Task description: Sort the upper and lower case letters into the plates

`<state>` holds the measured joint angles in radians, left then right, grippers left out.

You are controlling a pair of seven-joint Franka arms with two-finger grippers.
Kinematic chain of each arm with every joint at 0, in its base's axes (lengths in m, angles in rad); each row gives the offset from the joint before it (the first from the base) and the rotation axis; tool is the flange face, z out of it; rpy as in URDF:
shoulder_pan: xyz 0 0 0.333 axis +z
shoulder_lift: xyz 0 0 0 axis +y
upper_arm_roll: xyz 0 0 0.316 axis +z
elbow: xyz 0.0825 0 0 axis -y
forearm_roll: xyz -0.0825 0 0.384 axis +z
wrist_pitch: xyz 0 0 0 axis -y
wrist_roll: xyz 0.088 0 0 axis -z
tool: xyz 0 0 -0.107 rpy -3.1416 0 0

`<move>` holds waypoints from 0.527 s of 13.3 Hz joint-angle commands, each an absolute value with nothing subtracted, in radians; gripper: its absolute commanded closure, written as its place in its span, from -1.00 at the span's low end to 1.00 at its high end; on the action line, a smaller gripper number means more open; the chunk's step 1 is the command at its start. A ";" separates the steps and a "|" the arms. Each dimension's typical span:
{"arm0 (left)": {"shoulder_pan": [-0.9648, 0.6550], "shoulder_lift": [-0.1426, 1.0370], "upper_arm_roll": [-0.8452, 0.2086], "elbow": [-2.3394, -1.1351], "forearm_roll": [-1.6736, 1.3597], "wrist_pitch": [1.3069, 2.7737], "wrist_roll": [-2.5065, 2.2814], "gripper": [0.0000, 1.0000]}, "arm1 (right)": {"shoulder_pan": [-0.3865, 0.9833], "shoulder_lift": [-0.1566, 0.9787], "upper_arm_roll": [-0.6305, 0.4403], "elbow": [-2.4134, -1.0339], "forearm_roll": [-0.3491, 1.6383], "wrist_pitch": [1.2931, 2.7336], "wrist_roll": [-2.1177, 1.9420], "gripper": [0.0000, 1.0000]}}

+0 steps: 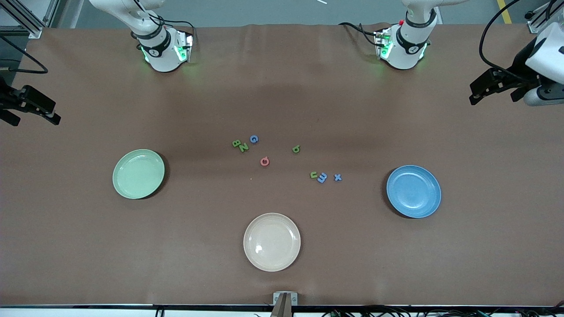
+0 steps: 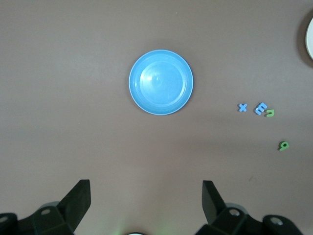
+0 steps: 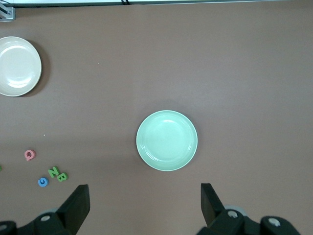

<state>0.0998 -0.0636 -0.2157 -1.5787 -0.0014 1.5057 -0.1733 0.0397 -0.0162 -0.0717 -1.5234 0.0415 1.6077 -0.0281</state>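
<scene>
Eight small letters (image 1: pixel 286 158) lie scattered mid-table on the brown cloth (image 1: pixel 282 88), between the mint plate (image 1: pixel 138 174) and the blue plate (image 1: pixel 413 191), with a cream plate (image 1: pixel 272 241) nearer the camera. The left gripper (image 2: pixel 146 205) and right gripper (image 3: pixel 145 208) hang high at their own table ends, fingers spread, holding nothing.

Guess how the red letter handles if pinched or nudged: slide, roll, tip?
The red letter lies flat on the brown table cover, so it probably slides rather than rolls or tips. It looks tiny beside the cream plate, likely very light. Its low profile may make pinching fiddly.
</scene>
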 commanded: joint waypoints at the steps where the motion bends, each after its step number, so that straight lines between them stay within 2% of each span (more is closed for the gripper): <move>1: 0.074 -0.017 -0.242 -1.585 -0.003 1.535 -0.170 -1.00 | 0.057 -0.012 -0.060 -1.534 0.044 1.615 -0.014 -1.00; 3: 0.064 0.009 -0.281 -1.650 -0.005 1.622 -0.234 -1.00 | 0.109 0.027 -0.060 -1.532 0.044 1.621 -0.014 -1.00; 7: 0.064 0.031 -0.402 -1.905 -0.002 1.987 -0.495 -1.00 | 0.182 0.096 -0.060 -1.532 0.044 1.650 -0.012 -1.00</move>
